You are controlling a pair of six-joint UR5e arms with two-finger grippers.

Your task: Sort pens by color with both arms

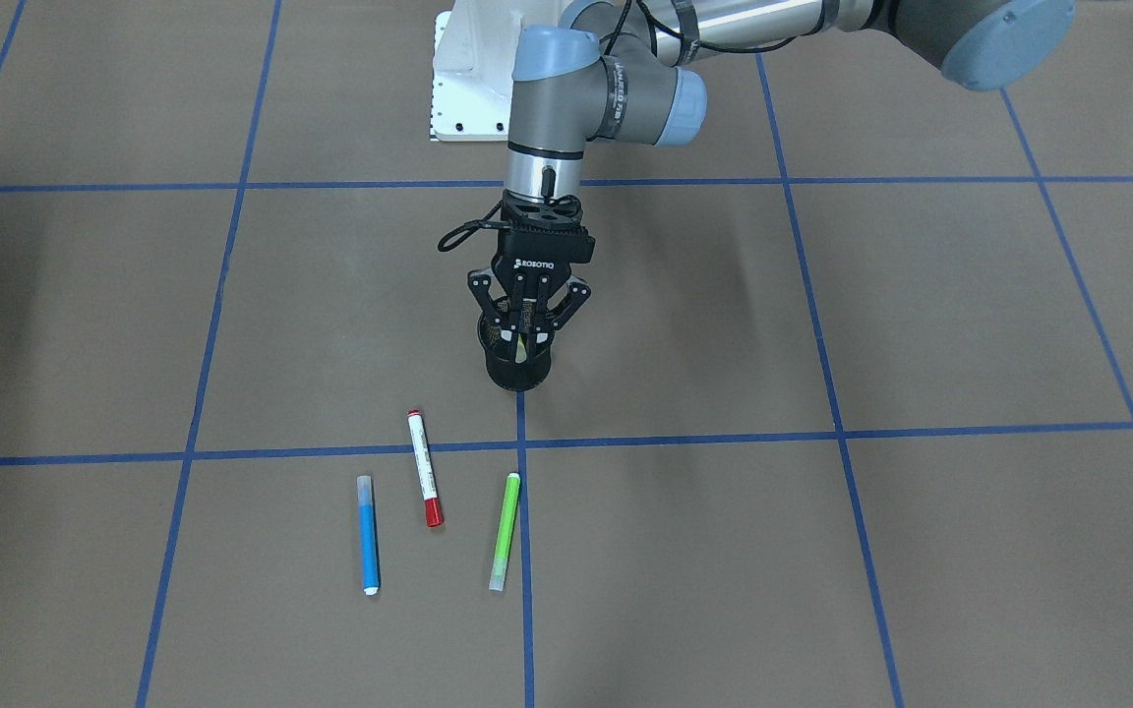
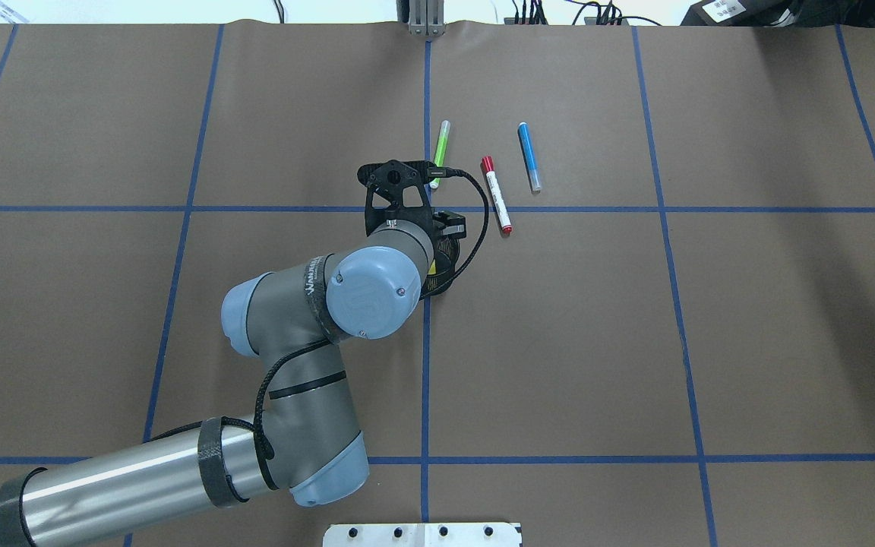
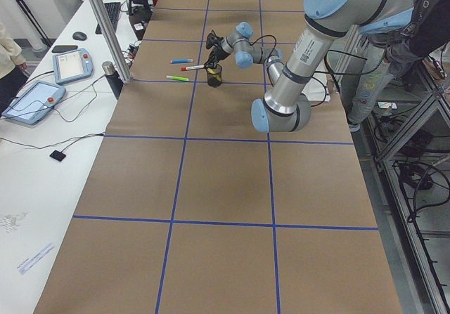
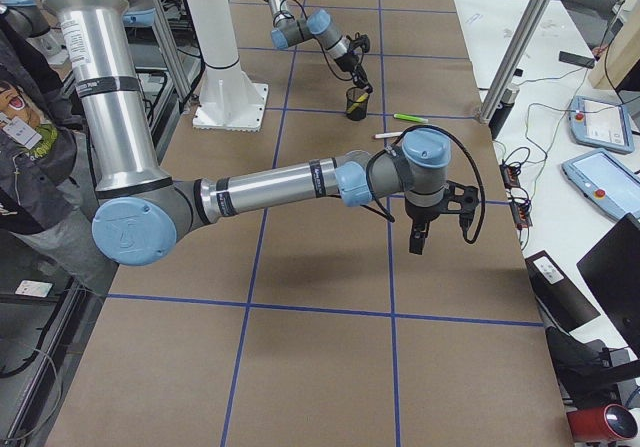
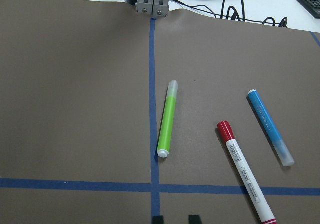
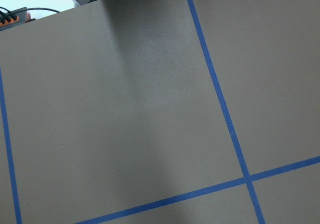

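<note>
My left gripper (image 1: 524,332) slants down into the mouth of the black mesh cup (image 1: 517,372), its fingers drawn close on the yellow pen (image 1: 521,346), of which only a sliver shows inside the cup. Beyond the cup three pens lie flat on the paper: blue (image 1: 367,536), white-bodied with red ends (image 1: 425,469) and green (image 1: 505,531). The left wrist view shows the green (image 5: 167,121), red-ended (image 5: 245,171) and blue (image 5: 270,126) pens. My right gripper (image 4: 417,239) hovers over bare paper far from the pens; it is open.
Brown paper with a blue tape grid (image 2: 426,342) covers the table. The white robot base plate (image 1: 468,88) sits at the robot's edge. Tablets (image 3: 31,100) and cables lie on a side bench.
</note>
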